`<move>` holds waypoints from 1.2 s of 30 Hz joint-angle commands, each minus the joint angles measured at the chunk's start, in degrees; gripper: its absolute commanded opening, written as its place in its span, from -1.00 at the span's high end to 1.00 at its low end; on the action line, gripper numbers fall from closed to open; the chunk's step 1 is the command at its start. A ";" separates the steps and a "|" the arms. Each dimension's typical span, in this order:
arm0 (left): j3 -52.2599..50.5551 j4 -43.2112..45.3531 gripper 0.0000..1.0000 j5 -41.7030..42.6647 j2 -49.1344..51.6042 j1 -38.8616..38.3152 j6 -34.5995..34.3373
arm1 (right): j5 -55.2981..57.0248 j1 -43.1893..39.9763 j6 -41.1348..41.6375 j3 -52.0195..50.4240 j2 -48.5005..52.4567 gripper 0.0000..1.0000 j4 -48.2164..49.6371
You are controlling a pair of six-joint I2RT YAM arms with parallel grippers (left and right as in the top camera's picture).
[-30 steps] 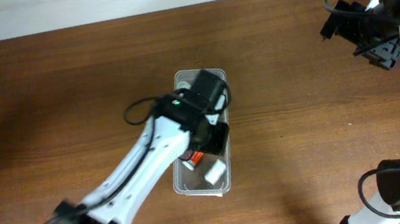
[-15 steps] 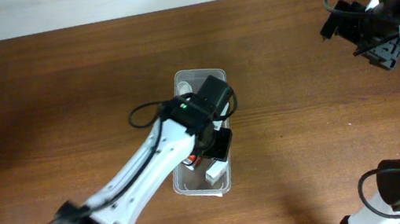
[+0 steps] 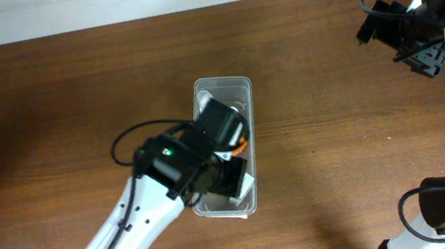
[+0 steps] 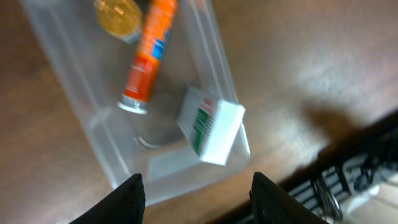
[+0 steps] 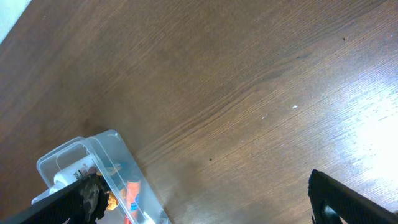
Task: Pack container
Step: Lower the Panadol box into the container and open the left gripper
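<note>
Left gripper (image 4: 199,202), fingers half open and holding nothing, hovers over the near end of the clear container (image 3: 223,89). The container sits mid-table (image 3: 341,151), long axis running near to far. Inside lie an orange tube (image 4: 148,56), a white-and-green box (image 4: 210,124) and a gold disc (image 4: 118,14). Right gripper (image 5: 202,202), wide open and also empty, hangs well apart.

Brown wooden table (image 3: 42,98), white strip (image 3: 98,2) beyond
</note>
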 commanded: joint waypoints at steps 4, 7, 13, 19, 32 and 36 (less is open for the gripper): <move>-2.80 0.66 -0.09 1.07 0.17 -8.24 -0.63 | -0.07 -0.15 0.07 -0.20 -1.53 -0.97 0.02; -5.11 2.21 -0.10 0.48 0.33 -9.92 -1.31 | -0.07 -0.15 0.07 -0.20 -1.53 -0.97 0.02; -10.05 7.56 -0.10 -2.38 1.33 -10.05 -2.71 | -0.07 -0.15 0.07 -0.20 -1.53 -0.97 0.02; -12.81 14.27 -0.10 -3.78 5.01 -10.05 -2.67 | -0.07 -0.15 0.07 -0.20 -1.53 -0.97 0.02; -12.79 19.52 -0.18 -10.43 7.61 0.48 -0.17 | -0.07 -0.15 0.07 -0.20 -1.53 -0.97 0.02; -12.79 21.68 -0.28 -9.22 7.61 3.17 5.11 | -0.07 -0.15 0.07 -0.20 -1.53 -0.97 0.02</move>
